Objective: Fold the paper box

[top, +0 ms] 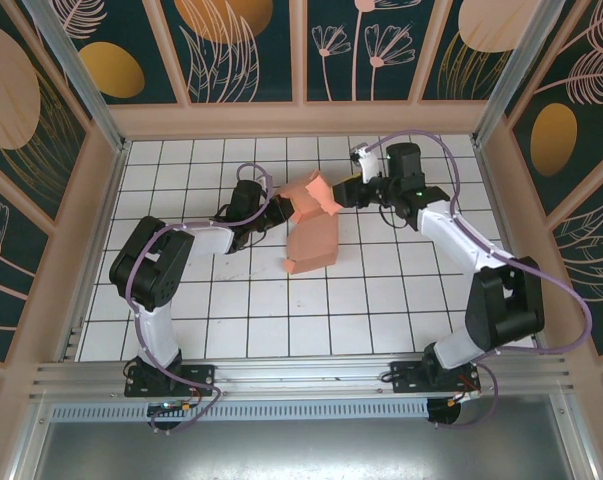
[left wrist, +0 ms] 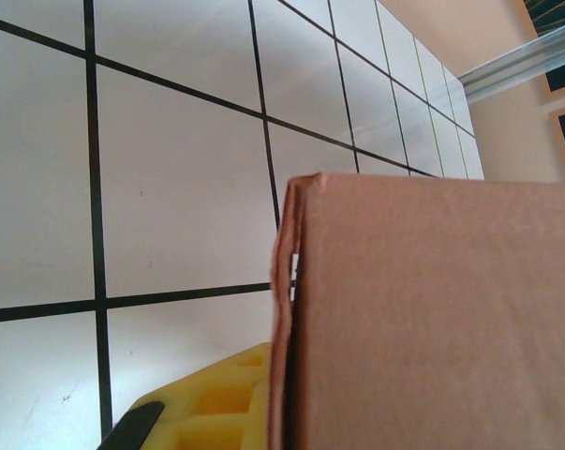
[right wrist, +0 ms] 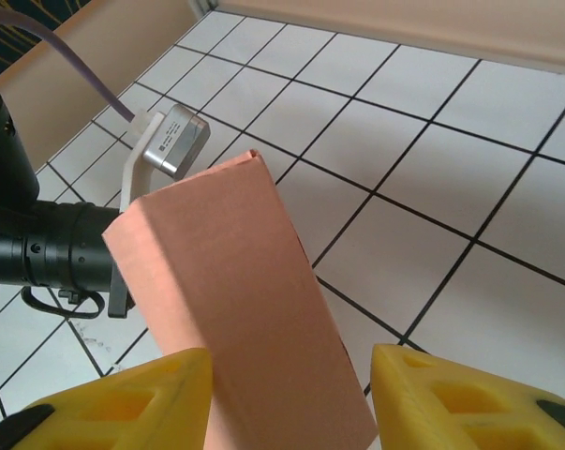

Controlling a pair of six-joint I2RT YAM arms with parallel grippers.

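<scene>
Yellow fingers (right wrist: 141,398) of the right hand (right wrist: 289,375) are open on both sides of the paper box (top: 313,245), which sits half folded at the middle of the worktop (top: 241,320). The left hand (top: 274,209) is clamped on its left edge.

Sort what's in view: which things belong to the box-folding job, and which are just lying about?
Job: salmon-pink cardboard box; left gripper, holding its edge; right gripper, open around its upper panel.
Just there: white tiled table; dark floral-patterned wall panels.
</scene>
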